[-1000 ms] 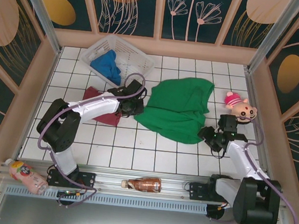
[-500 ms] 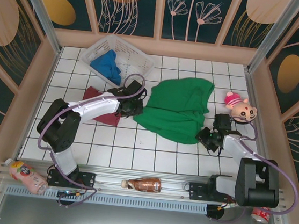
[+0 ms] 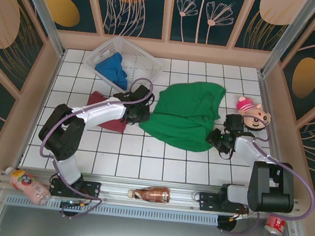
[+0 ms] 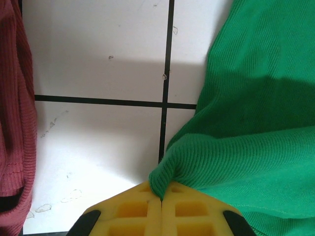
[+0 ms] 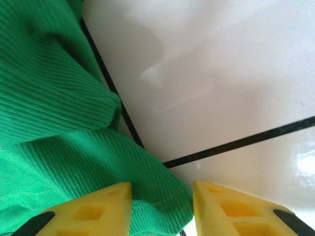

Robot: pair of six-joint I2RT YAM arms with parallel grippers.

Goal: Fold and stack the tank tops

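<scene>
The green tank top [image 3: 186,115] lies spread mid-table. My left gripper [image 3: 144,116] is at its left edge, shut on a pinched fold of green cloth [image 4: 170,172] just above the fingertips of the left gripper [image 4: 161,196]. My right gripper [image 3: 216,140] sits at the top's near right corner, open, and the right wrist view shows the right gripper [image 5: 162,196] straddling the hem of the green cloth [image 5: 59,108]. The maroon tank top [image 3: 98,101] lies under my left arm, with its edge [image 4: 15,123] in the left wrist view. The blue tank top [image 3: 113,70] sits in the basket.
The white lattice basket [image 3: 147,60] stands at the back left. A pink plush toy [image 3: 252,113] lies close behind my right arm. A brown bottle [image 3: 151,194] and a pink bottle [image 3: 27,186] lie along the near rail. Wooden walls close in both sides.
My right gripper has slid left and slightly away from me onto the green top's corner, its jaws narrowing. The left gripper stays shut on the green cloth, unmoved.
</scene>
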